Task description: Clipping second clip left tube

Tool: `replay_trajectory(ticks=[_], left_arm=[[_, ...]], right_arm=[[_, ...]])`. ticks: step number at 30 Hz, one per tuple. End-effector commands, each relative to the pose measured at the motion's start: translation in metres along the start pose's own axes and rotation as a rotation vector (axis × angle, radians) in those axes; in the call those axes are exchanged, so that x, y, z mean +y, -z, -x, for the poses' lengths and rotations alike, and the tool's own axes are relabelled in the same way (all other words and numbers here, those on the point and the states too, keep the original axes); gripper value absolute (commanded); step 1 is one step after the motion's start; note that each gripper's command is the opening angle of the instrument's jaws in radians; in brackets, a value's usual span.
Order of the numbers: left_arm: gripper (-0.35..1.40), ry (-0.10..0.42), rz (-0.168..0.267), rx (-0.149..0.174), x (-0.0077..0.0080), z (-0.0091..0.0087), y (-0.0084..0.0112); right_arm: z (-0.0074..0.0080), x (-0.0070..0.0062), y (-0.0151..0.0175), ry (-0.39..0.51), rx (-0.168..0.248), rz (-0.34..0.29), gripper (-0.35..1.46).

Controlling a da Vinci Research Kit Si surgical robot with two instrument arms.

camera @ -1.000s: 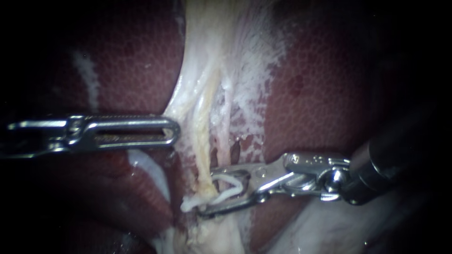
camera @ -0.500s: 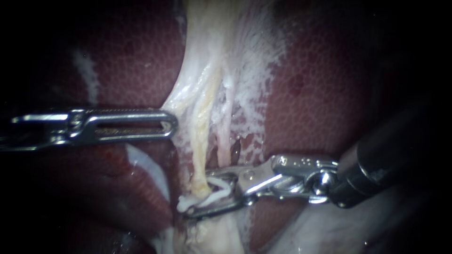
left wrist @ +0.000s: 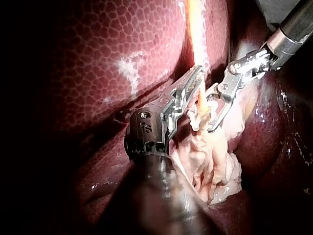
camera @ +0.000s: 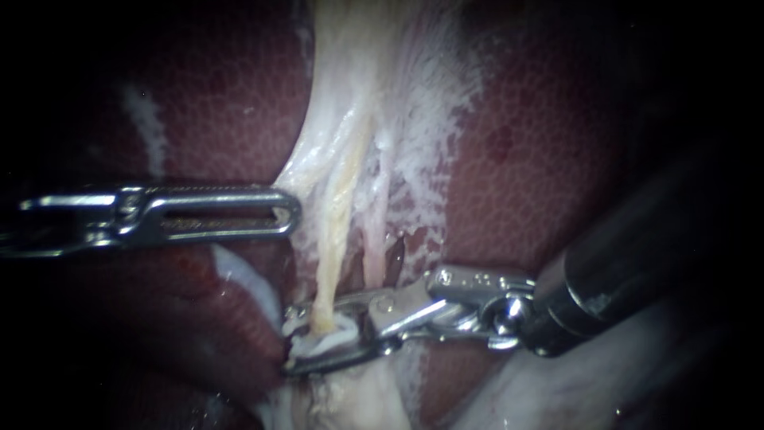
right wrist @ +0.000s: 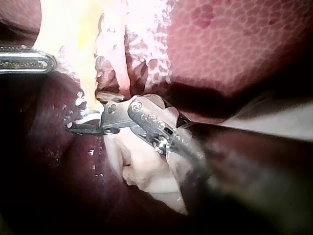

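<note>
The left tube [camera: 334, 231], a yellowish cord, runs down between pale sheets of tissue over the dark red liver [camera: 541, 159]. My right instrument [camera: 290, 341] comes in from the right, and its two jaws straddle the tube's low end from both sides. They carry a white clip [camera: 318, 344] that lies around the tube. In the right wrist view the clip [right wrist: 85, 117] shows between the jaws [right wrist: 85, 112]. My left instrument [camera: 291, 213] lies level, its slotted jaws together on the pale tissue edge just left of the tube.
A thinner pinkish tube [camera: 374, 251] runs just right of the yellowish one. Pale folded tissue [left wrist: 215, 166] bulges below the clip site. In the left wrist view both instruments [left wrist: 195, 78] [left wrist: 209, 111] sit close together beside the tube [left wrist: 195, 39].
My right instrument has slid left, so the clip and jaws now reach across the yellowish tube. The left instrument has risen slightly and pulled its tissue edge with it.
</note>
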Motion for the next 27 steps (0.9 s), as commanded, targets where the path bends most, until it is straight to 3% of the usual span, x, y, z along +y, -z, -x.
replay_trajectory(ticks=[1, 12, 14, 18, 20, 27], left_arm=[[-0.35, 0.000, 0.000, 0.000, 0.0000, 0.0000, 0.0000], [-0.35, 0.000, 0.000, 0.000, 0.0000, 0.0000, 0.0000], [-0.35, 0.000, 0.000, 0.000, 0.0000, 0.0000, 0.0000], [-0.35, 0.000, 0.000, 0.000, 0.0000, 0.0000, 0.0001], [-0.35, 0.000, 0.000, 0.000, 0.0000, 0.0000, 0.0001], [-0.35, -0.001, 0.000, 0.000, 0.0000, 0.0000, 0.0001]], right_arm=[[-0.0001, 0.0000, 0.0001, 0.000, 0.001, 0.001, 0.38], [-0.0001, 0.0000, 0.0004, 0.000, 0.000, -0.001, 0.27], [0.0000, 0.0002, 0.0006, 0.001, 0.002, 0.004, 0.18], [0.0003, 0.0010, 0.0013, 0.002, 0.017, 0.045, -0.25], [0.0005, 0.0014, 0.0016, 0.002, 0.013, 0.063, -0.35], [0.0008, 0.0021, 0.0022, -0.007, 0.000, 0.092, -0.35]])
